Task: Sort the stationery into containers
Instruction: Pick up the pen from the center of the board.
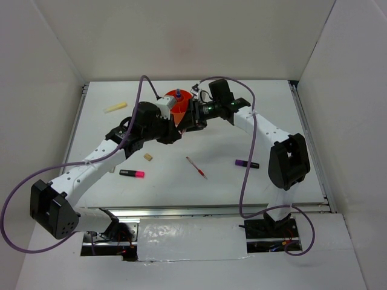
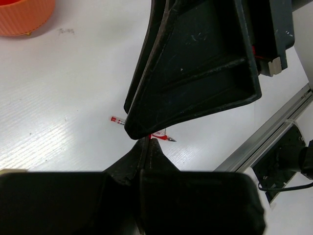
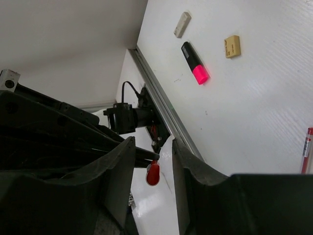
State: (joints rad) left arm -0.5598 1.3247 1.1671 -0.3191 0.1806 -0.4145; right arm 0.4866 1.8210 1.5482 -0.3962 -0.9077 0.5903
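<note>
Top external view: orange pot at 12 o'clock on the counter, both arms crowded round it. The right gripper is at the pot's 3 o'clock side, jaws apart, with a small red shape in the gap I cannot identify, and the left gripper is at its 6 o'clock, jaws together on that same red shape. Unsorted: red pen near centre, purple-black marker at 4 o'clock, pink-black highlighter and tan eraser at 8, yellow stick at 10. Reads as a hand-over between the grippers; the next move likely calls for closing the right jaws on the red shape, then opening the left jaws to let it go.
</note>
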